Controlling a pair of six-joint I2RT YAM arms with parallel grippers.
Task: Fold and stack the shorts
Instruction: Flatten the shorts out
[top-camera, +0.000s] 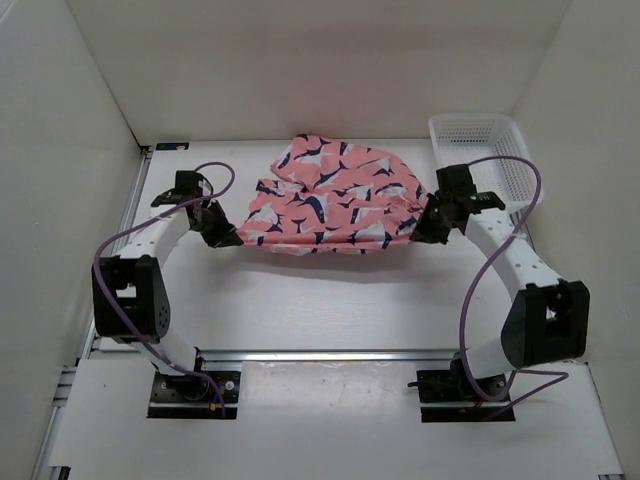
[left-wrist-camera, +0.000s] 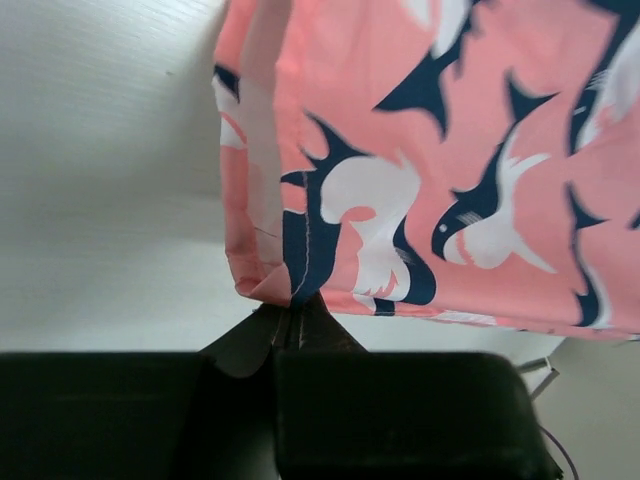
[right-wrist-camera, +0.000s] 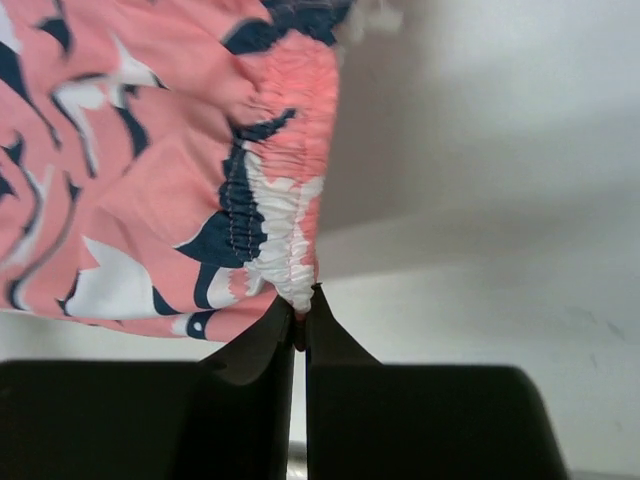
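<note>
The salmon-pink shorts (top-camera: 335, 198) with navy-and-white shark shapes hang stretched between my two grippers above the middle of the table, their far part draped back on the table. My left gripper (top-camera: 232, 238) is shut on the near left hem corner; in the left wrist view (left-wrist-camera: 291, 302) the hem (left-wrist-camera: 262, 285) is pinched between the tips. My right gripper (top-camera: 422, 230) is shut on the near right corner; in the right wrist view (right-wrist-camera: 302, 303) it pinches the gathered elastic waistband (right-wrist-camera: 285, 240).
A white plastic mesh basket (top-camera: 480, 150) stands at the back right, just behind the right arm. White walls close in the table on the left, back and right. A metal rail (top-camera: 330, 354) runs along the near edge.
</note>
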